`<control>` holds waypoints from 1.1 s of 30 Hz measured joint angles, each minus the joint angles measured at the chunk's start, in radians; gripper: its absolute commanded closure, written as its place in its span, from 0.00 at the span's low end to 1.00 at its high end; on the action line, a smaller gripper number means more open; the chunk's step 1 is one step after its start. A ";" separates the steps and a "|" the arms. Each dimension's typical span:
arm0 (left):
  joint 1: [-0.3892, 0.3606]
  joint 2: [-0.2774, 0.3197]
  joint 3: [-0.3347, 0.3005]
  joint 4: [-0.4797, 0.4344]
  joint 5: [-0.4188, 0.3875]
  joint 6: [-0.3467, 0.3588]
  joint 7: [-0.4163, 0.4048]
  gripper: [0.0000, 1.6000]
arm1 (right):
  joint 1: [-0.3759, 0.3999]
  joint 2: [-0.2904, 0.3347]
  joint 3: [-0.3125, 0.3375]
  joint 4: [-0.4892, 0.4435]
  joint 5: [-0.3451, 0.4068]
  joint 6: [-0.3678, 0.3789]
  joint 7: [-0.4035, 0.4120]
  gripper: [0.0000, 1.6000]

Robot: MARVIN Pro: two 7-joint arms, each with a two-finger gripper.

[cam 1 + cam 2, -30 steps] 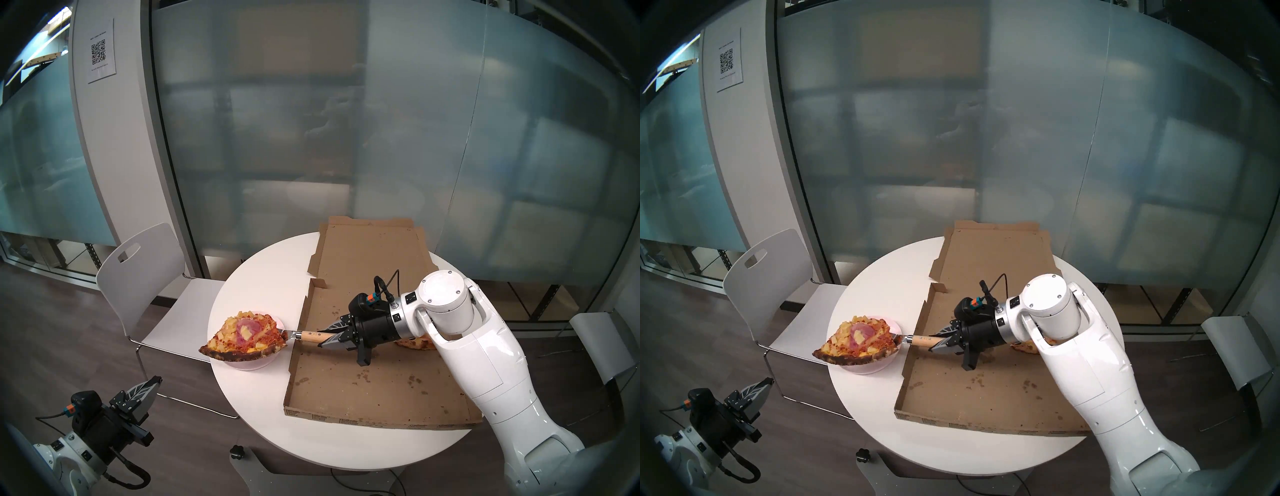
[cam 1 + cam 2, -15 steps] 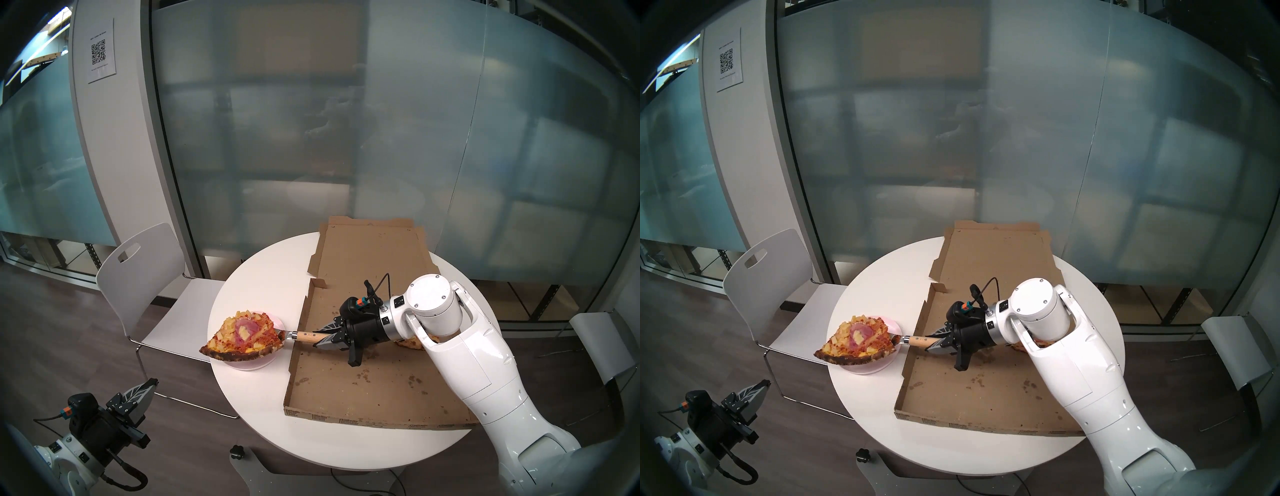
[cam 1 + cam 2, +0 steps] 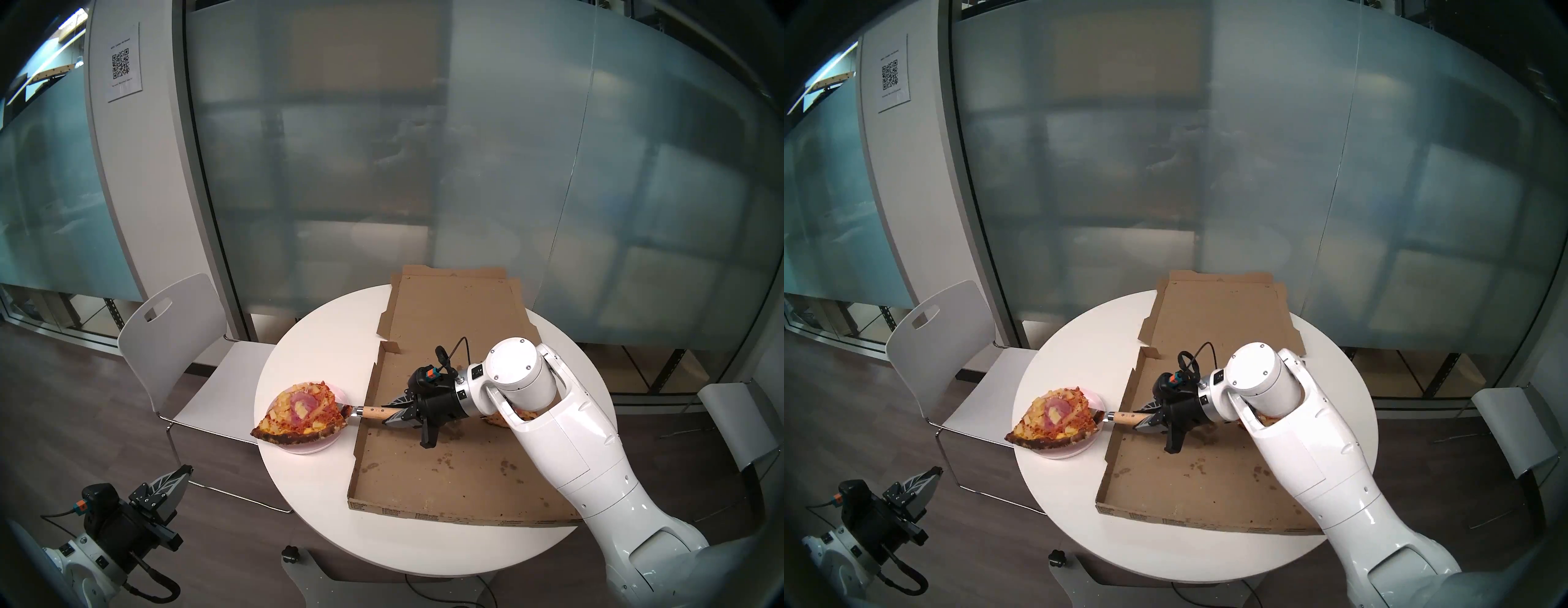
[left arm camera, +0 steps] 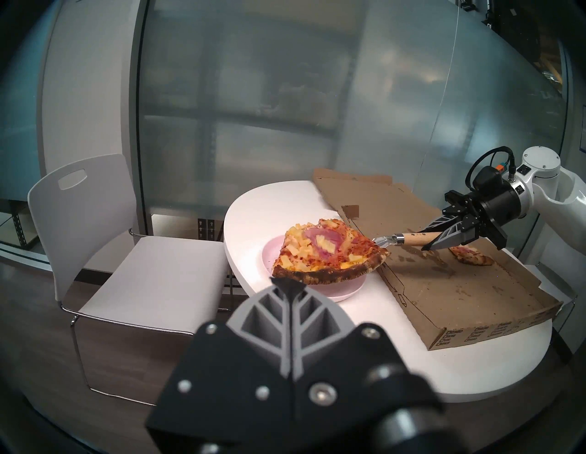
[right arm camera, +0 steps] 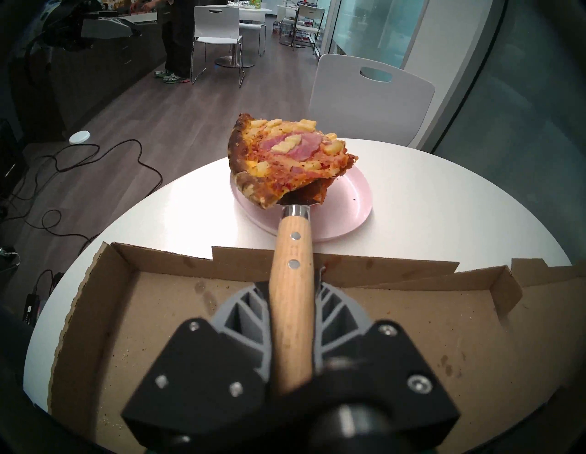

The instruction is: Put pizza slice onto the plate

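The right gripper (image 3: 396, 409) has its fingers (image 5: 333, 304) closed on the wooden handle of a pizza server (image 5: 291, 285). The handle reaches out over the wall of the open pizza box (image 3: 445, 467), which lets the blade get to the plate (image 5: 352, 203) with the arm reaching across the tabletop (image 3: 322, 501) over the box.

The pizza slice (image 3: 303, 414) rides on the blade above the pink plate. Its charred crust (image 4: 317, 272) overhangs the plate's near rim. In the right wrist view the slice stands clear of the plate on the server's side; whether the far part of it already rests on the plate cannot be made out, probably not. In my judgement the slice is over its target but not yet deposited.

The left gripper (image 3: 172, 488) is parked off the tabletop, well apart from the work, fingers pressed together on nothing.

Hidden items: the blade is almost wholly covered by the slice. A smaller slice (image 4: 472, 255) remains in the box, largely masked by the right arm in the head views. Much of the plate surface is covered as well.
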 measured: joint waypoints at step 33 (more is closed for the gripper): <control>-0.042 0.004 0.005 0.017 0.010 0.030 0.001 1.00 | 0.104 -0.009 -0.057 0.071 -0.132 -0.035 0.044 1.00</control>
